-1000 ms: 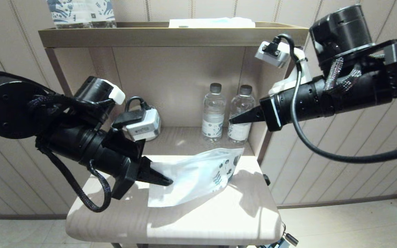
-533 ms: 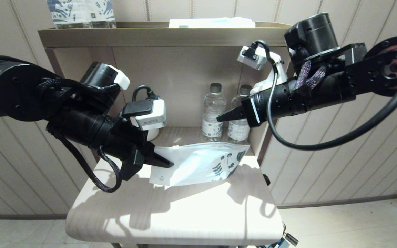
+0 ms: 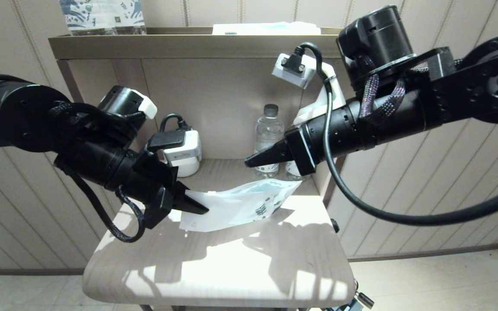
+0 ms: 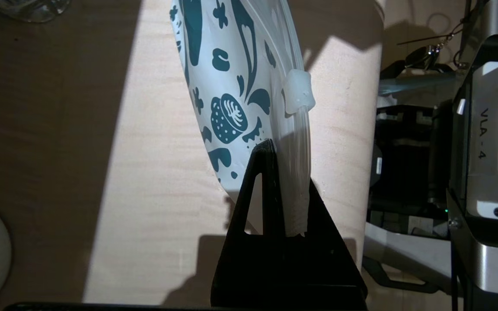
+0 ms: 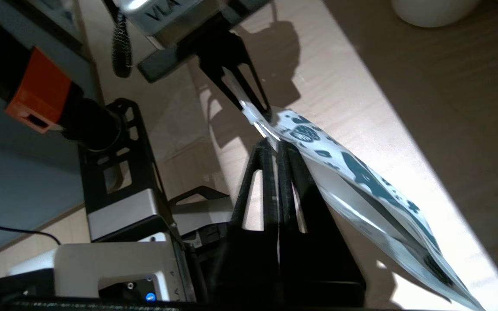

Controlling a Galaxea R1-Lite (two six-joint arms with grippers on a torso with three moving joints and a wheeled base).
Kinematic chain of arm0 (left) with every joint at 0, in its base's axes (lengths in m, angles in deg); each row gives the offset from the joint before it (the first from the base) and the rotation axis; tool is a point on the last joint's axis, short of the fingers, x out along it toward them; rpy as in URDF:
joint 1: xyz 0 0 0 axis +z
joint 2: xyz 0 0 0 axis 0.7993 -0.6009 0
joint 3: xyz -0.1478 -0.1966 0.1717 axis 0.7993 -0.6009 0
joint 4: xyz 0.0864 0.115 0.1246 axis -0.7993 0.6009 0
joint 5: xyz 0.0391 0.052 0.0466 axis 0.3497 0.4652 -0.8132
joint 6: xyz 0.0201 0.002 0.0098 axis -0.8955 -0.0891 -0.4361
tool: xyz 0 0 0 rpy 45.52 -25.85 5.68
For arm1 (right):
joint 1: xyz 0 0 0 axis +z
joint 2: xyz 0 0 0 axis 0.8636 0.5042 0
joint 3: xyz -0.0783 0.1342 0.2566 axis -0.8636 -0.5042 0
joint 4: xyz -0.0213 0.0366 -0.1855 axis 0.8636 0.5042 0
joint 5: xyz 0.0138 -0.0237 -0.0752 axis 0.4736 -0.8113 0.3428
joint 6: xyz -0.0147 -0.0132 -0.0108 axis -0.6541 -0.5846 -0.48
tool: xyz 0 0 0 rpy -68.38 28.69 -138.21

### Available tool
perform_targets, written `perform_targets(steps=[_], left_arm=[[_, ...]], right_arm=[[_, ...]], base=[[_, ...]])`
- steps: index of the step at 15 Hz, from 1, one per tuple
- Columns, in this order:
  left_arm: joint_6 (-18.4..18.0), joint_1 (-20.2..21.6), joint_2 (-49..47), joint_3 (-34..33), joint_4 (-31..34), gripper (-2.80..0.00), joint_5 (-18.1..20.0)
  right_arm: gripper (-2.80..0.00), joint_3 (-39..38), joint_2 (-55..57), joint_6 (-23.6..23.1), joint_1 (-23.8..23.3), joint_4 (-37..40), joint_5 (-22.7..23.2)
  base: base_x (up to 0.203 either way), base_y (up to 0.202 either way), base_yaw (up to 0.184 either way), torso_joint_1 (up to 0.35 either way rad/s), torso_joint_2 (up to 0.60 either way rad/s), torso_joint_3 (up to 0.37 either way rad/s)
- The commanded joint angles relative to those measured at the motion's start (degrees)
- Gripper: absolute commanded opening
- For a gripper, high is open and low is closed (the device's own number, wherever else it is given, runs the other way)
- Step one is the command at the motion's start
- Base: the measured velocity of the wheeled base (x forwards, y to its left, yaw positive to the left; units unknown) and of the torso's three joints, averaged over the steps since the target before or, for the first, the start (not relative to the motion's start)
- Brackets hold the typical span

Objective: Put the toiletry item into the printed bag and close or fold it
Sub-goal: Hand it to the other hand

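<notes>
The bag (image 3: 238,204) was pinched by the left gripper (image 3: 197,208) above the table (image 3: 231,268); the right gripper (image 3: 253,162), clenched empty, was poised over it.

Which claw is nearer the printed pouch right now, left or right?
Left. The left claw is shut on the printed pouch at its zip end, holding it above the table. The right claw is shut and empty, above the pouch's middle, in front of the water bottles.

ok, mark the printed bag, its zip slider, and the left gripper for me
printed bag (image 3: 240,203): head view, on the pale middle of the pouch.
zip slider (image 4: 298,91): left wrist view, on the translucent white tab at the bag's top edge.
left gripper (image 3: 195,207): head view, at the fingertips clamped on the bag's edge.
</notes>
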State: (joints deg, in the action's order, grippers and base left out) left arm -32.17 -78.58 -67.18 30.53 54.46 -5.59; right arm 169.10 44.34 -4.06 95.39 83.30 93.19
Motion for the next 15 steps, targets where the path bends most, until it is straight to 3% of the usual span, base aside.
perform_targets(steps=[1,5,7,10,15], left_arm=[[-0.31,-0.06,0.58,-1.24,0.24,-2.8,0.48],[-0.42,-0.57,0.66,-2.2,0.24,-2.8,0.59],[-0.74,-0.38,0.7,-3.12,-0.14,-2.8,1.93],[-0.46,1.56,0.67,-3.35,-0.33,-2.8,7.22],[-0.45,1.79,-0.22,-3.58,2.12,-2.8,7.23]], right_arm=[[0.0,-0.1,0.3,-0.26,1.32,0.07,1.64],[0.0,-0.18,1.63,-2.16,2.21,0.56,5.89],[0.0,-0.96,2.74,-3.99,2.24,0.13,6.1],[0.0,-1.67,3.73,-4.4,2.21,-0.16,5.99],[0.0,-0.24,6.06,-7.47,2.87,-3.86,5.33]], base=[[0.0,0.0,0.0,0.0,0.0,0.0],[0.0,0.0,0.0,0.0,0.0,0.0],[0.0,0.0,0.0,0.0,0.0,0.0],[0.0,0.0,0.0,0.0,0.0,0.0],[0.0,0.0,0.0,0.0,0.0,0.0]])
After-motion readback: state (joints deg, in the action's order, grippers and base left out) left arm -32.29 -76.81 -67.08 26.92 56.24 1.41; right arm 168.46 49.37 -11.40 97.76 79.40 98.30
